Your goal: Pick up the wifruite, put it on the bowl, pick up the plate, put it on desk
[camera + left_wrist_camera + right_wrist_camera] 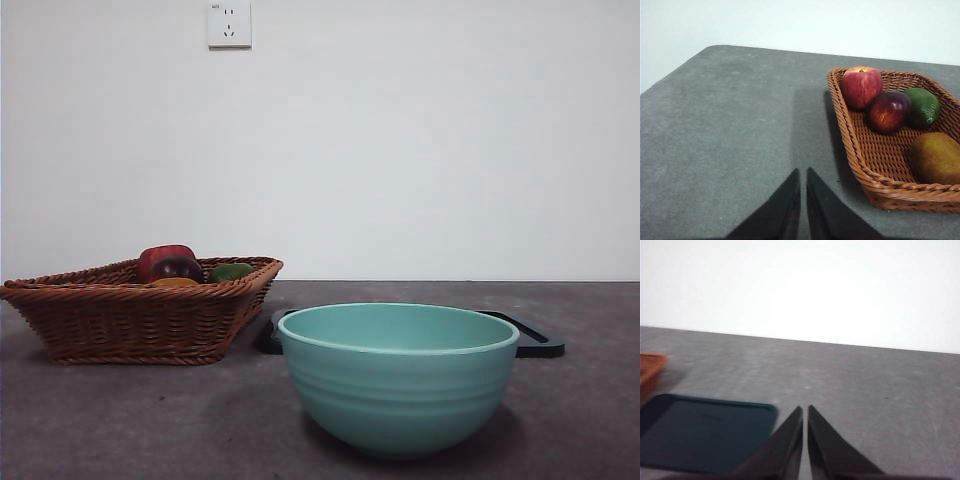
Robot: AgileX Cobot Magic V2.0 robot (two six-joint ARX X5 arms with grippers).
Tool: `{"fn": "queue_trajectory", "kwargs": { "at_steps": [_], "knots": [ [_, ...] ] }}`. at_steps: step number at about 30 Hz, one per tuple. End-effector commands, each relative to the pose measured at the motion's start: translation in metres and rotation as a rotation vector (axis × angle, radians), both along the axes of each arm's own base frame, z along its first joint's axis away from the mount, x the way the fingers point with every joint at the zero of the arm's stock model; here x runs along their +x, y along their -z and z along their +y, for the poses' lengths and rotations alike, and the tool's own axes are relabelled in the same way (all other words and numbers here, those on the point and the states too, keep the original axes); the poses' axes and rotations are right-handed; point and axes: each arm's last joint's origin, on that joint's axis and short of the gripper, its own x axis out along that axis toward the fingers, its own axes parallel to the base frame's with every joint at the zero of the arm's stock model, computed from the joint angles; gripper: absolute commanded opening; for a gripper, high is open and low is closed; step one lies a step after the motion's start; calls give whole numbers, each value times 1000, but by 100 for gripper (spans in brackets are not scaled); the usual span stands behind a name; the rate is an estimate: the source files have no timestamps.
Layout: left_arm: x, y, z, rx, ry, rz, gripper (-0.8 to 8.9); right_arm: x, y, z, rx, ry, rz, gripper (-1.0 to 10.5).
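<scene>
Nearest stands the empty bowl (398,375) on the worktop (120,420); behind it a dark tray (530,338); at ten o'clock a basket (130,320) holds the orange fruit (176,283). Left hand (803,172) and right hand (805,410) both pinched narrow, holding nothing

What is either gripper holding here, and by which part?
Nothing. The left gripper is shut and empty beside the basket; the right gripper is shut and empty near the dark tray.

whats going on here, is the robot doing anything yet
Nothing is being handled yet. The left gripper hangs beside the wicker basket, the right gripper near the dark tray, both holding nothing. The orange fruit lies in the basket; the teal bowl stands on the desk.
</scene>
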Motion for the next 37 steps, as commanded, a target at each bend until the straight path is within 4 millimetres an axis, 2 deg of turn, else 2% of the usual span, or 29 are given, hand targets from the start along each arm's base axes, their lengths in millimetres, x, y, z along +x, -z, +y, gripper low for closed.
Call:
{"fn": "queue_trajectory", "kwargs": {
  "at_steps": [1, 8, 21, 37],
  "knots": [
    [1, 7, 0, -6, -3, 25, 19, 5, 16, 0, -14, 7, -31, 7],
    [1, 7, 0, -6, -3, 25, 19, 17, 56, 1, -8, 7, -43, 7],
    [1, 7, 0, -6, -3, 25, 19, 27, 98, -8, 12, 119, 62, 7],
    [1, 7, 0, -6, -3, 25, 19, 26, 103, -11, 13, 149, 116, 7]
  ]
}}
